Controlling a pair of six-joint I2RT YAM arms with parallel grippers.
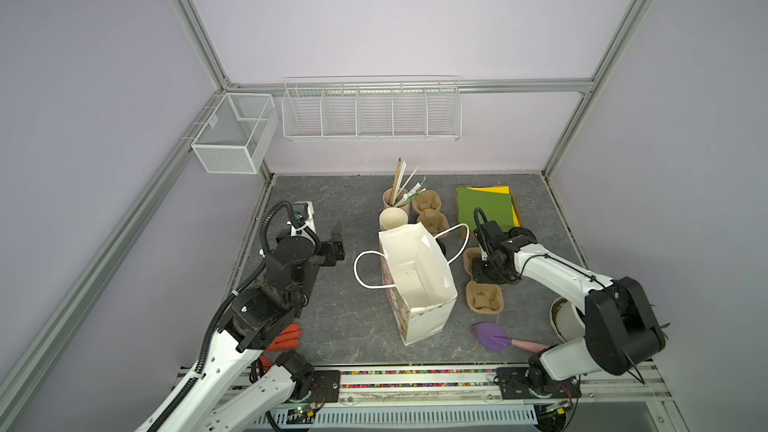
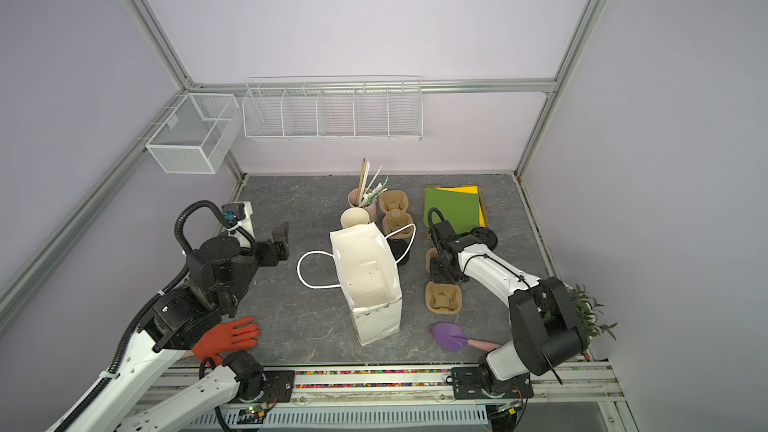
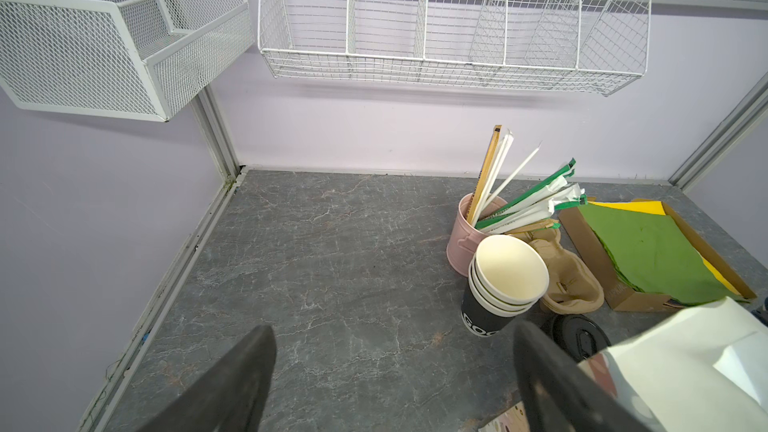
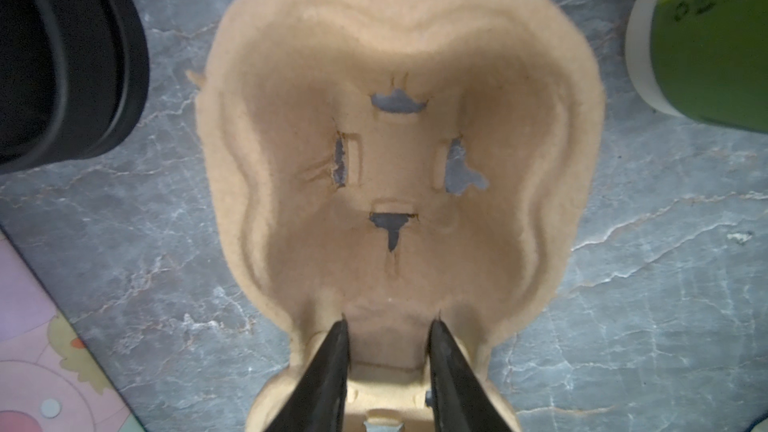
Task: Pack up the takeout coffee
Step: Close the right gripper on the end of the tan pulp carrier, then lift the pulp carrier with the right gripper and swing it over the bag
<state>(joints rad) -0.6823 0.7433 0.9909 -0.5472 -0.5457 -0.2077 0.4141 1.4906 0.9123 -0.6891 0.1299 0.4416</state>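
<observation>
There is one white paper bag [image 1: 417, 280], open at the top, standing on the grey stone-look table [image 1: 332, 326]. The coffee [image 3: 575, 336] is one green cup with a round black plastic lid. It stands on the table just beside the near cup tray, on the side away from the bag.

There are two brown cup trays made of rough, bumpy pulp. Each has two round holes. One cup tray [image 1: 484, 303] lies just right of the bag. The other tray [image 1: 428, 211] lies behind the bag. Also behind the bag are one stack of paper cups [image 1: 392, 218], cream inside, and one pink cup [image 3: 465, 238] full of straws.

There are two arms. The left arm is bent and held up to the left of the bag. The left gripper [image 3: 392, 328] is spread wide with nothing in it.

The right arm reaches in from the bag's right side, and its wrist tips down. The right gripper [image 4: 389, 324] has one finger on each side of the near tray's thin middle, a little apart. I cannot tell if they squeeze it.
</observation>
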